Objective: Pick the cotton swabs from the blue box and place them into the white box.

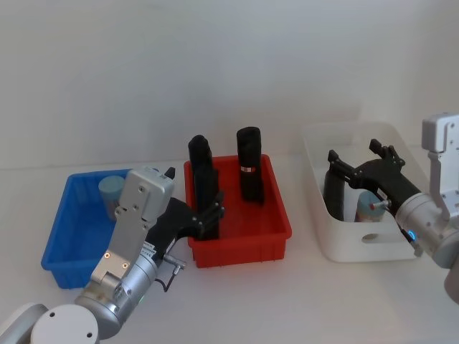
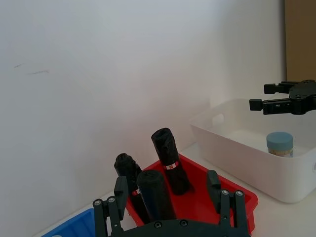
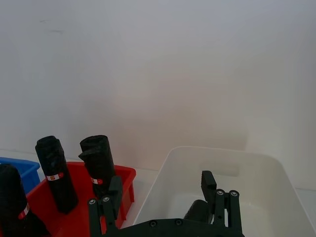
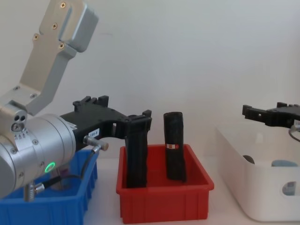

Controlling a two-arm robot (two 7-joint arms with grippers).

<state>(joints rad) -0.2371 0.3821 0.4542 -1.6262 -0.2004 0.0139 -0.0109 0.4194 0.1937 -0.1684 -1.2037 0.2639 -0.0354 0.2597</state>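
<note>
Left gripper [image 1: 208,211] hovers above white table [image 1: 301,301].

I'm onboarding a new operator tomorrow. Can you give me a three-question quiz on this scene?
1. True or false: a cotton swab tub already stands in the white box.
2. Which gripper hovers over the white box? A) left B) right
3. Fill in: the black rolls stand in the ___ bin.

Key: 1 true. 2 B: the right gripper hangs open above the white box, while the left gripper sits open between the blue box and the red bin. 3 red. Another tub remains in the blue box.
</note>
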